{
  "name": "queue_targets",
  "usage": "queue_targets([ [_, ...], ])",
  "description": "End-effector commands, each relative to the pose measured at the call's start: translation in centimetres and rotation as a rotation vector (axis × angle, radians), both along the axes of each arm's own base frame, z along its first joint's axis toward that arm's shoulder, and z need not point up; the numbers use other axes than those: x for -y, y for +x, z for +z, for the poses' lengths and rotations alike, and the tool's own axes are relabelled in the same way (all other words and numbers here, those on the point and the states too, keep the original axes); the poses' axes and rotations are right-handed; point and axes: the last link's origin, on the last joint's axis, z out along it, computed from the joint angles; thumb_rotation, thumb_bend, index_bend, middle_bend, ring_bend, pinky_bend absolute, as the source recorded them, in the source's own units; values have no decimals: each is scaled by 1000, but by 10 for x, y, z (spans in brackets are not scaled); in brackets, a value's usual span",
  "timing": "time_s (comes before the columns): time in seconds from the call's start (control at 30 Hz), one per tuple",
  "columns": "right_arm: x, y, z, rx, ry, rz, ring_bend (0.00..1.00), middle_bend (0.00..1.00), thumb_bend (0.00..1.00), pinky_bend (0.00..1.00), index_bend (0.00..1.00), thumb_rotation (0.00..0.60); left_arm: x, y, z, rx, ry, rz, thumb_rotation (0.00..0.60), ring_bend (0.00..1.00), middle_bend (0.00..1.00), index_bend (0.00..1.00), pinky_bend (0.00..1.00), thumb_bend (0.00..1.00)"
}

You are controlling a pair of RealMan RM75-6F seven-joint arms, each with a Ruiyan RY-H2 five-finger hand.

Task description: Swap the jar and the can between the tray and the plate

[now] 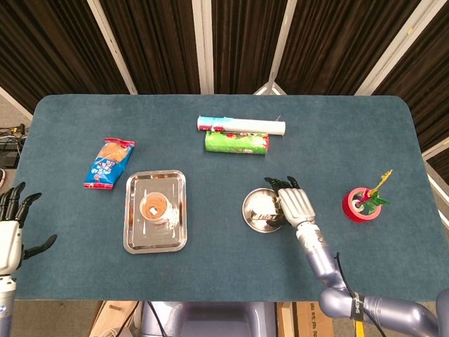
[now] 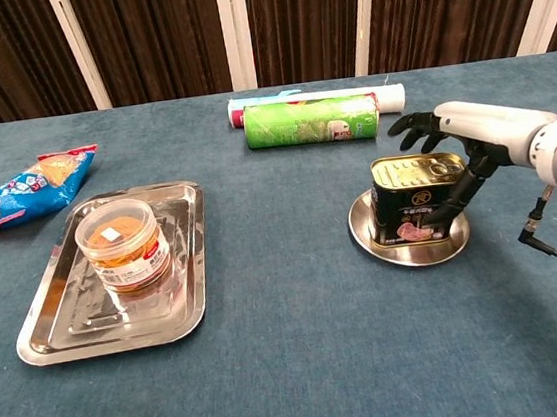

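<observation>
Can first: your dark tin stands upright on the round metal plate, right of centre on the blue table. Your right hand sits over its far right side, fingers spread above the lid and the thumb down along the can's right face; whether you actually grip the tin I cannot tell from either view. From the head view that hand covers most of the can, with the plate's left half showing.

Your jar, clear with a brownish filling and a small white label on its lid, stands in the steel tray on the left, well apart from the plate.

Your left hand hangs off the table's left edge, fingers apart and holding nothing.

Beyond the tray lies a blue snack packet. At the far middle a green tube lies on its side, with a white roll just behind it. A red tape roll holding a small plant sits to the right of your right hand.
</observation>
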Motion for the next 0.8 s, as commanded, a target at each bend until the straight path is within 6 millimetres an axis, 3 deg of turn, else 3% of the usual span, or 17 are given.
queue_targets([
  [0.03, -1, -2, 7, -17, 6, -10, 43, 25, 16, 0, 0, 600, -1, 0, 0, 1, -1, 1, 600, 0, 0, 204, 25, 53],
  [0.27, -23, -20, 58, -46, -134, -11, 0, 1, 14, 0, 0, 600, -2, -2, -1, -5, -21, 8, 600, 0, 0, 204, 25, 53],
  [0.43, -67, -64, 104, -102, -282, -8, 0, 1, 11, 0, 0, 600, 2, -1, -1, -9, -51, 25, 600, 0, 0, 203, 25, 54],
  [0.53, -96, -87, 116, -156, -338, 32, 0, 1, 11, 0, 0, 600, 7, -1, -2, -17, -68, 46, 600, 0, 0, 197, 25, 61],
  [0.63, -114, -97, 120, -164, -376, 60, 0, 1, 11, 0, 0, 600, 13, -1, -1, -21, -86, 76, 600, 0, 0, 191, 25, 69],
  [0.8, -127, -110, 124, -241, -417, 115, 0, 1, 12, 0, 0, 600, 21, 2, -5, -19, -133, 62, 600, 0, 0, 188, 25, 70],
])
